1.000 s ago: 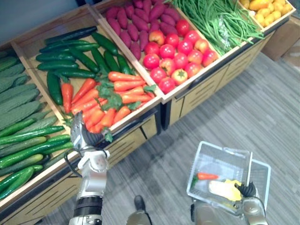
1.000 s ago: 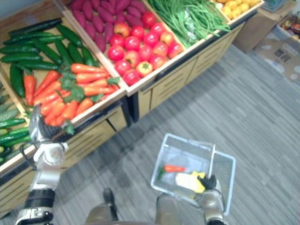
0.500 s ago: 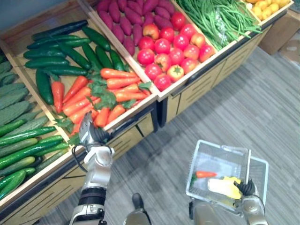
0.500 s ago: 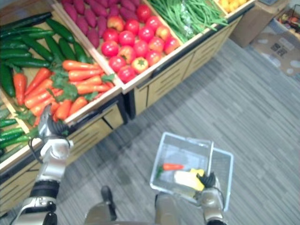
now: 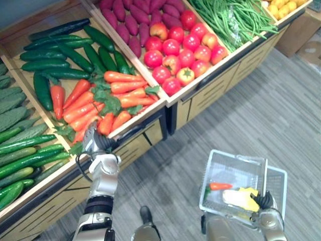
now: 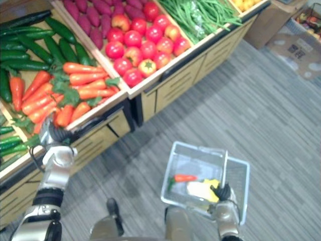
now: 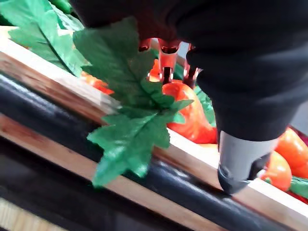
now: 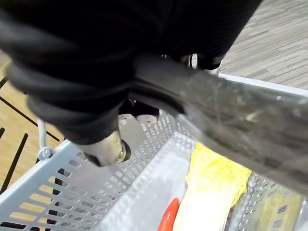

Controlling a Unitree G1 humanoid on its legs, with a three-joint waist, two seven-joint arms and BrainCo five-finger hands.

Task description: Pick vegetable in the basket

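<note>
Orange carrots (image 5: 105, 95) with green leaves lie in a wooden bin. My left hand (image 5: 96, 143) is at that bin's front edge, its fingers (image 7: 163, 55) reaching straight towards a carrot (image 7: 187, 115) behind a leaf (image 7: 130, 96); the thumb (image 7: 240, 163) stands apart over the rim, and it holds nothing. My right hand (image 5: 264, 202) is shut on the handle (image 8: 226, 110) of a grey plastic basket (image 5: 235, 155) held over the floor. Inside it lie one carrot (image 5: 220, 187) and a yellow vegetable (image 5: 241, 198).
Dark cucumbers lie behind the carrots in the same bin; other bins hold red tomatoes (image 5: 180, 50), purple sweet potatoes (image 5: 130, 20), green beans (image 5: 230, 20) and yellow produce (image 5: 281, 7). Light green gourds (image 5: 15, 105) lie at the far left. Grey floor lies between the stand and the basket; a cardboard box (image 6: 296, 45) sits at right.
The view has shifted. My left hand has slid a little right along the carrot bin's front edge. The basket and my right hand hold as before.
</note>
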